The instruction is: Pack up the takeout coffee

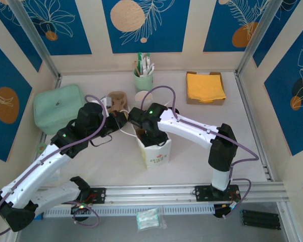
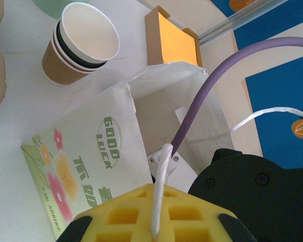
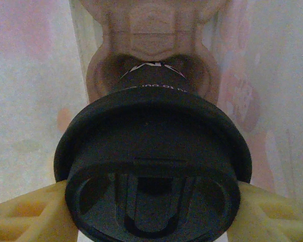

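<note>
The takeout coffee (image 3: pixel 151 166) shows from above as a round black lid with a dark cup body under it. My right gripper (image 3: pixel 151 201) is shut on it, yellow fingers (image 3: pixel 25 217) pressing both sides of the lid. It hangs inside the white flowered paper bag (image 1: pixel 159 154), over a pocket of a brown pulp carrier (image 3: pixel 151 30) on the bag's floor; whether the cup touches the pocket I cannot tell. My right gripper (image 1: pixel 144 132) reaches down into the bag's mouth. My left gripper (image 2: pixel 156 222) is shut on the bag's white string handle (image 2: pixel 162 171), holding the bag (image 2: pixel 91 146) open.
Nested lidless paper cups (image 2: pixel 83 43) stand behind the bag. An orange napkin box (image 1: pixel 205 86) is at the back right, and a green cup of sachets (image 1: pixel 143 75) at the back centre. A mint pouch (image 1: pixel 58 106) lies at the left. Another pulp carrier (image 1: pixel 117 101) sits by the left gripper.
</note>
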